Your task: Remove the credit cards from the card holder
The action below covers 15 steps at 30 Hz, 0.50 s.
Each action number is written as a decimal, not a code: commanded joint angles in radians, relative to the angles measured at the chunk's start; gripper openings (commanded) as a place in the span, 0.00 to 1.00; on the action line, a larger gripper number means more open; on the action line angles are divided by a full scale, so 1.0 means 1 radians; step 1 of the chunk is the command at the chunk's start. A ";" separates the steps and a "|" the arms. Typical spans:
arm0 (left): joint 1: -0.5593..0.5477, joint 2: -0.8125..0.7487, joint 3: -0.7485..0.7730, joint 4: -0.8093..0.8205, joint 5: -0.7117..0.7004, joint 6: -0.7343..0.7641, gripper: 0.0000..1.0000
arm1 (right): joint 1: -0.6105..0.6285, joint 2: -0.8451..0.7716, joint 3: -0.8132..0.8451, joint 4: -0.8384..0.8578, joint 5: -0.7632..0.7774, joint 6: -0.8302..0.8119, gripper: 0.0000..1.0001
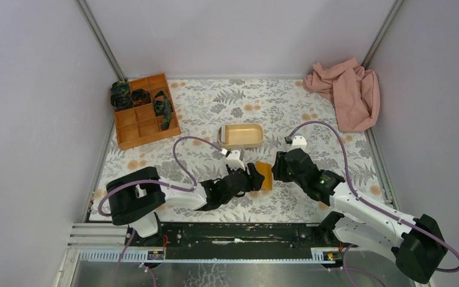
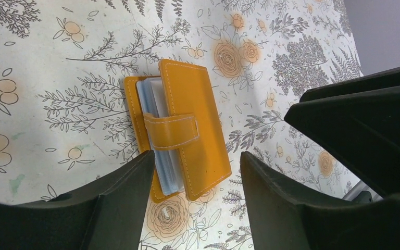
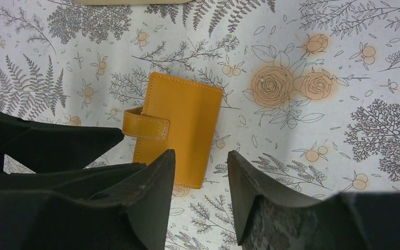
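The card holder point(image 1: 265, 175) is an orange-tan wallet lying flat on the floral table between the two arms. Its snap tab is wrapped over the cover point(image 2: 187, 120). Light blue sleeves point(image 2: 151, 99) show along its open edge; the credit cards are hidden inside. My left gripper point(image 2: 197, 156) is open, hanging just above the holder's near end and touching nothing. In the top view it sits at the holder's left side point(image 1: 256, 177). My right gripper point(image 3: 200, 153) is also open and empty, just off the holder's lower corner point(image 3: 179, 127), on its right side in the top view point(image 1: 277, 170).
A beige oval tray point(image 1: 241, 136) stands just behind the holder. An orange compartment box point(image 1: 145, 111) with dark items is at the back left. A pink cloth point(image 1: 346, 92) lies bunched at the back right. Grey walls close in both sides.
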State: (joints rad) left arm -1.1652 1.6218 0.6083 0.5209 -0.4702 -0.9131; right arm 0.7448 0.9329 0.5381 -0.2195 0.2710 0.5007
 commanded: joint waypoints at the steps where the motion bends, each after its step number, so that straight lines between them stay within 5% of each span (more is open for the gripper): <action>1: 0.001 0.028 0.010 0.052 0.012 0.017 0.66 | -0.007 -0.017 0.011 0.008 0.017 -0.013 0.49; 9: 0.001 0.120 0.051 0.125 0.097 -0.021 0.57 | -0.007 -0.052 -0.005 -0.015 0.036 -0.021 0.50; 15: -0.011 0.140 0.091 0.119 0.109 -0.057 0.16 | -0.007 -0.087 -0.012 -0.029 0.053 -0.028 0.50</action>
State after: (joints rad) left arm -1.1652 1.7580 0.6476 0.5945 -0.3698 -0.9512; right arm 0.7448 0.8742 0.5278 -0.2455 0.2878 0.4896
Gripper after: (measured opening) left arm 0.267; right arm 0.499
